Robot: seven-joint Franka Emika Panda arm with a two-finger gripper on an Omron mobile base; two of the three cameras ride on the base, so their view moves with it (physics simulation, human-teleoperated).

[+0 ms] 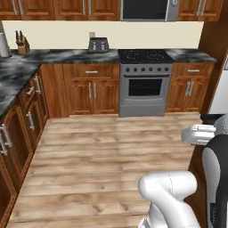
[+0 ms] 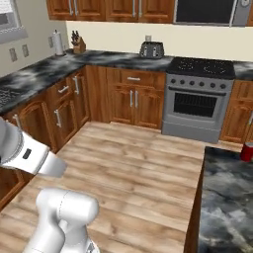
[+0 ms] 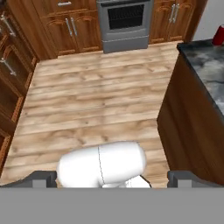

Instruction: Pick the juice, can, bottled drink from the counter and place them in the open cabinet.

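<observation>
Spreading wide with nothing between them, the two dark finger tips of the gripper [image 3: 112,178] rise at the bottom corners of the hand view, released and apart, above the light plank wooden floor [image 3: 87,100].

Just to the side stands the counter [image 3: 205,65], a black and grey marbled stone top over a dark brown wooden side; in the right base view it fills the lower right corner [image 2: 227,207]. At its far edge sits the small red cylindrical can [image 3: 218,35], cut by the picture's border; the right base view shows it at the same far edge of the counter [image 2: 247,151], upright as far as can be told. Its top cannot be made out.

Beyond the open floor runs a row of reddish-brown wooden base cabinets with silver handles [image 1: 91,89], and among them a grey stainless oven with a black cooktop [image 1: 145,82]. On the marbled top along the back wall stands a grey toaster [image 1: 99,44] and, toward the left corner, a wooden knife block [image 1: 22,43]. A white paper-towel roll [image 2: 58,43] stands beside the knife block in the right base view. Above the oven hangs a dark-fronted microwave [image 1: 147,10] between upper wooden cabinets [image 1: 67,9].
</observation>
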